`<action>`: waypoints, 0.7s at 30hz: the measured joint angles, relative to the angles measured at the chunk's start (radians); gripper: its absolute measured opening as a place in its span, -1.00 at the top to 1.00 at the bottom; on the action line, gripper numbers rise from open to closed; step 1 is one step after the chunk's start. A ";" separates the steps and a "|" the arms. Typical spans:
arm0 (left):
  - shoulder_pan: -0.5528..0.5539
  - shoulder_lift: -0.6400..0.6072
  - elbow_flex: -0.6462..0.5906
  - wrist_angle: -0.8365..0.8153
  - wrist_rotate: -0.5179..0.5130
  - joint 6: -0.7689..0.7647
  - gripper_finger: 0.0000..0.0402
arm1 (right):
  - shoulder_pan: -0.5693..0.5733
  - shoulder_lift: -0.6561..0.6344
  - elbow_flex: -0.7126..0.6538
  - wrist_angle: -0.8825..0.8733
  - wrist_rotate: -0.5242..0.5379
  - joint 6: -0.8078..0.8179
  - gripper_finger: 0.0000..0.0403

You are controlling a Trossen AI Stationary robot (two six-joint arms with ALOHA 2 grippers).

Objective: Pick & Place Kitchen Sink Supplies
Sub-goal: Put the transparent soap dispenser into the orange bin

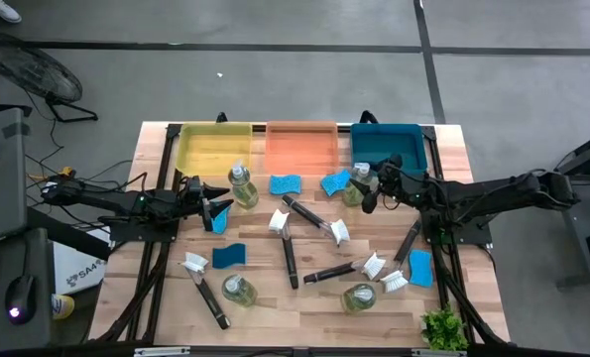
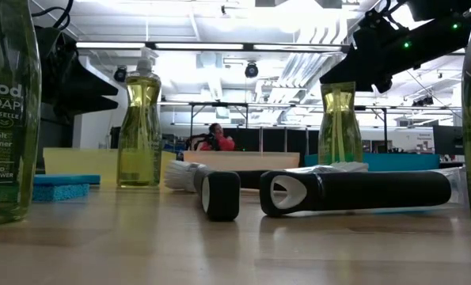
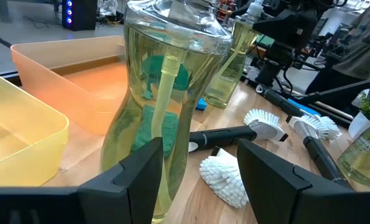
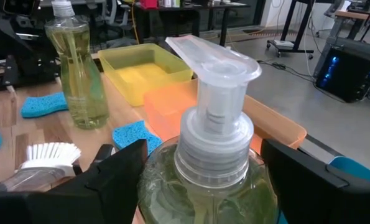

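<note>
Three trays sat in a row at the table's twelve o'clock edge: a yellow tray, an orange tray and a blue tray, with nothing seen inside any of them. The left gripper, at about nine o'clock from the table's centre, had its fingers pointed at a soap bottle standing just below the yellow tray; whether they pressed it could not be told. The right gripper straddled another soap bottle at one o'clock, its jaws closed on it; sponges, brushes and more bottles lay scattered across the wood.
</note>
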 joint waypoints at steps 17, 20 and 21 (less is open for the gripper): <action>0.000 0.000 0.000 0.000 0.000 0.000 -0.01 | 0.000 0.000 0.000 -0.037 0.000 0.011 -0.43; 0.000 0.000 0.000 0.000 0.000 0.000 -0.01 | 0.000 0.000 0.000 -0.041 0.000 0.013 -0.43; 0.000 0.000 0.000 0.000 0.000 0.000 -0.01 | 0.000 0.000 0.000 -0.041 0.000 0.013 -0.43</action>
